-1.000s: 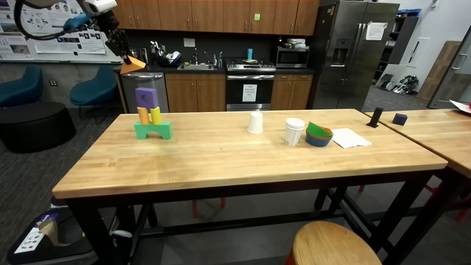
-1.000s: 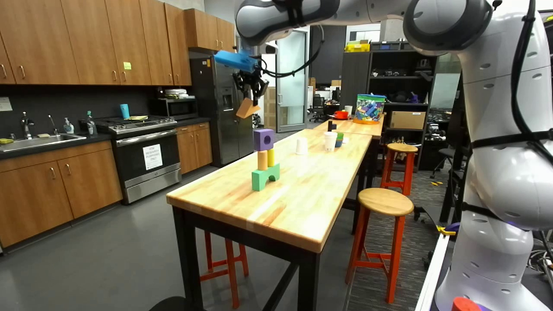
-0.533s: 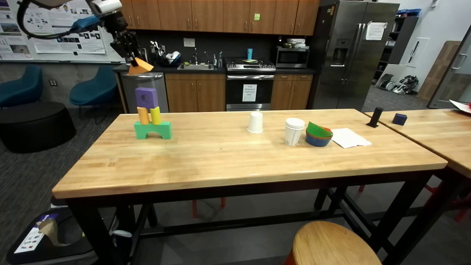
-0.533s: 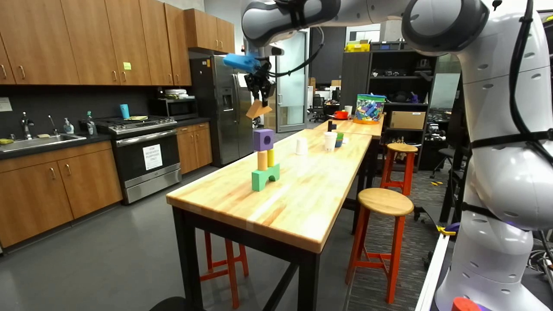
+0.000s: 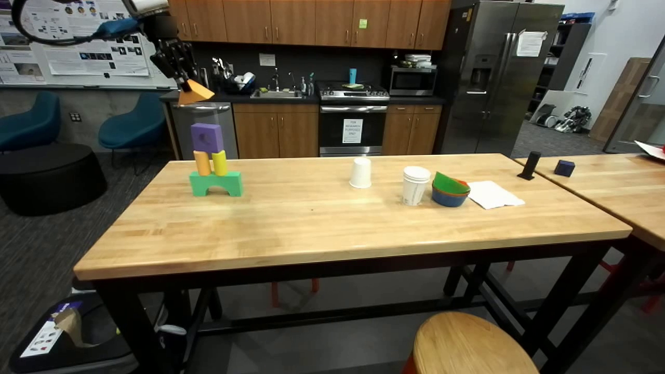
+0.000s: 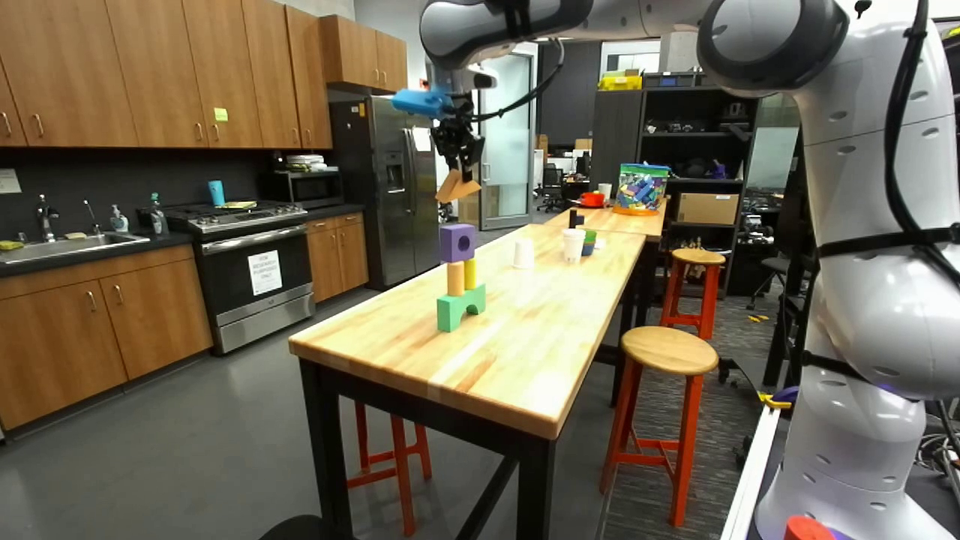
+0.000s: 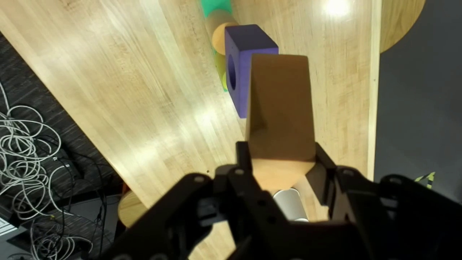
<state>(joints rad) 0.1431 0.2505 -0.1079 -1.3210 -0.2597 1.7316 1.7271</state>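
A: In an exterior view, upper left?
B: Pincer, one, pinching orange wedge, one, above and apart from purple block.
A: Under that block?
B: Orange cylinder, yellow cylinder, both on green arch.
A: Centre to right?
B: Cup, inverted; cup stack; bowls; paper; all on bench.

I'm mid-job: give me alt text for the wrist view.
The jaws are shut on an orange block, which partly hides a purple block with a round hole. In the frame's upper half, an orange cylinder, a yellow cylinder and a green block show in part; lower, a white cup.
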